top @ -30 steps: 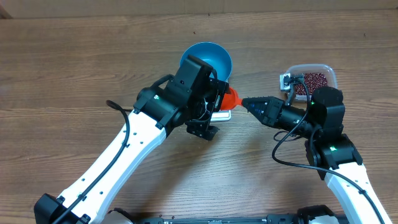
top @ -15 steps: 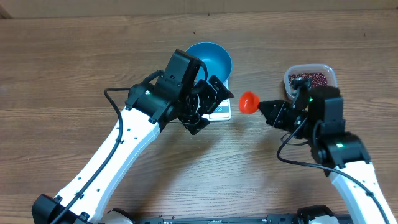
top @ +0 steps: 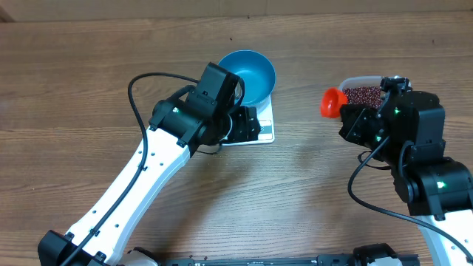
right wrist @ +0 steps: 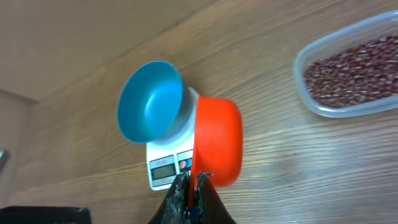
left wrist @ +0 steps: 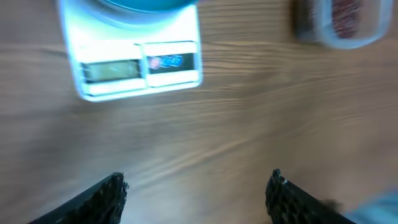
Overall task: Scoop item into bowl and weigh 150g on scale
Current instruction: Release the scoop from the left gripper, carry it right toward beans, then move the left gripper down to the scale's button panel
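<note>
The blue bowl (top: 250, 72) stands on the white scale (top: 266, 134), also seen in the right wrist view as bowl (right wrist: 151, 99) and scale (right wrist: 166, 169). My left gripper (top: 247, 124) hovers over the scale's near edge, open and empty; its view shows the scale (left wrist: 140, 65) ahead of the spread fingers (left wrist: 107, 198). My right gripper (right wrist: 194, 185) is shut on the handle of the red-orange scoop (right wrist: 217, 140), which hangs in the air (top: 332, 102) just left of the clear tub (top: 353, 81) of dark red-brown beans (top: 364, 94). The scoop's open mouth faces left.
The tub with beans (right wrist: 351, 70) sits at the right of the wooden table (top: 89, 81). My left arm's white link (top: 140, 185) crosses the table's middle diagonally, with a black cable looping above it. The right arm's body (top: 421, 148) stands near the tub.
The right gripper has carried the scoop right, from beside the scale to the tub's left edge. The left gripper has drawn back from the scoop to over the scale, its jaws slightly narrower.
</note>
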